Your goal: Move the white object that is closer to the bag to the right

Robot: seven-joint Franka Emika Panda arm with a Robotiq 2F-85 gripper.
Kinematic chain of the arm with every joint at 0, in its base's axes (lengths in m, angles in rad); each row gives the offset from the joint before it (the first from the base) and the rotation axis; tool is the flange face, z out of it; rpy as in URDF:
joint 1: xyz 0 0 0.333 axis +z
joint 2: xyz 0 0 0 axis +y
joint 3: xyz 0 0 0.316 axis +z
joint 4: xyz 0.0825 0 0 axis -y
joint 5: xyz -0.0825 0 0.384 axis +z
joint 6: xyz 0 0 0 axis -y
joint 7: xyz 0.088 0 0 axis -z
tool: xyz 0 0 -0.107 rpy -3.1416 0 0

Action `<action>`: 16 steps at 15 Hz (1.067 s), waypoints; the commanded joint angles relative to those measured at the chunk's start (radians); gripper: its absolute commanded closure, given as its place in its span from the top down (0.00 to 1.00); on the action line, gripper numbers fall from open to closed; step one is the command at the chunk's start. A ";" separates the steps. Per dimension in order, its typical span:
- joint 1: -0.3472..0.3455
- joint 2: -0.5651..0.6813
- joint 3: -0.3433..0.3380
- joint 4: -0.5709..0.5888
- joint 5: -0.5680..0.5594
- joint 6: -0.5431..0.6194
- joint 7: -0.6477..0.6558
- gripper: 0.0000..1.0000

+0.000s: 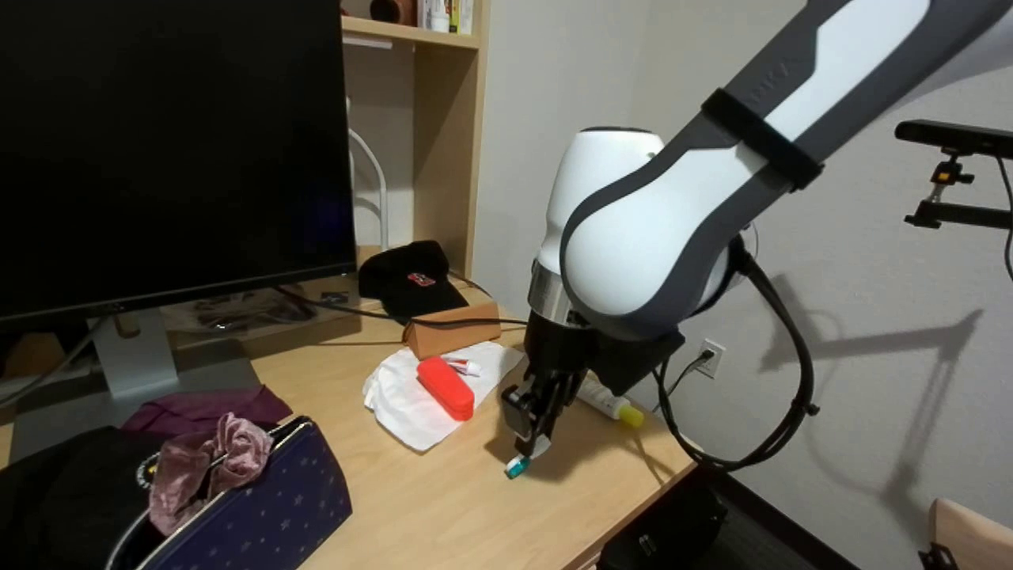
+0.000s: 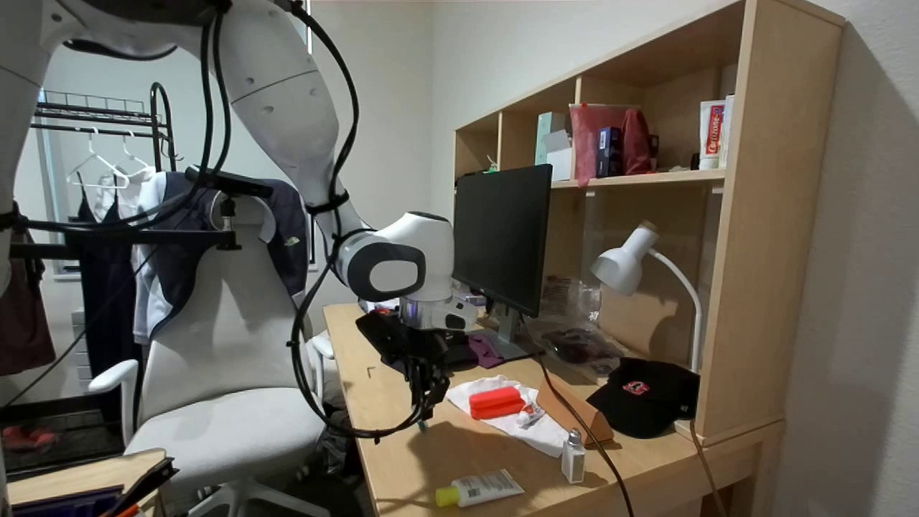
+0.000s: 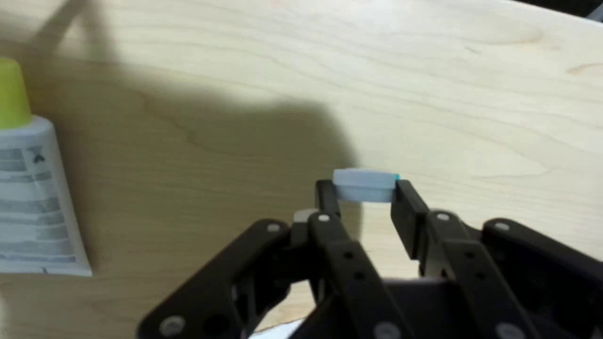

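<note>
My gripper (image 3: 362, 193) is shut on a small white object with a teal end (image 3: 365, 186), held crosswise between the fingertips. In an exterior view the gripper (image 1: 532, 450) points down and the object's white and teal end (image 1: 517, 465) shows just below the fingers, low over the desk; I cannot tell if it touches. In an exterior view only a bit of teal (image 2: 422, 426) shows under the gripper (image 2: 425, 411). The dark blue star-patterned bag (image 1: 269, 507) stands at the desk's near left. A white tube with a yellow cap (image 1: 605, 400) lies beyond the gripper; it also shows in the wrist view (image 3: 35, 202).
A red case (image 1: 445, 388) and a small tube (image 1: 464, 366) lie on a white cloth (image 1: 396, 404). Behind are a brown case (image 1: 455, 328), a black cap (image 1: 411, 277), a cable and the monitor (image 1: 174, 142). A small bottle (image 2: 573, 457) stands near the tube.
</note>
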State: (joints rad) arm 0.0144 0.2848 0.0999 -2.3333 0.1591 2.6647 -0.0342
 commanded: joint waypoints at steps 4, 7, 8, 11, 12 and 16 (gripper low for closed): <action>-0.134 0.005 0.080 -0.032 0.341 0.052 -0.161 0.15; -0.159 0.006 0.094 -0.036 0.441 0.063 -0.208 0.15; -0.171 0.005 0.104 -0.038 0.484 0.067 -0.230 0.15; -0.145 0.005 0.098 -0.059 0.569 0.136 -0.229 0.15; -0.122 0.008 0.085 -0.070 0.552 0.170 -0.200 0.15; 0.046 0.019 -0.023 -0.160 0.283 0.329 0.051 0.15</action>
State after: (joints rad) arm -0.0578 0.3074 0.1519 -2.4217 0.6052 2.8923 -0.1602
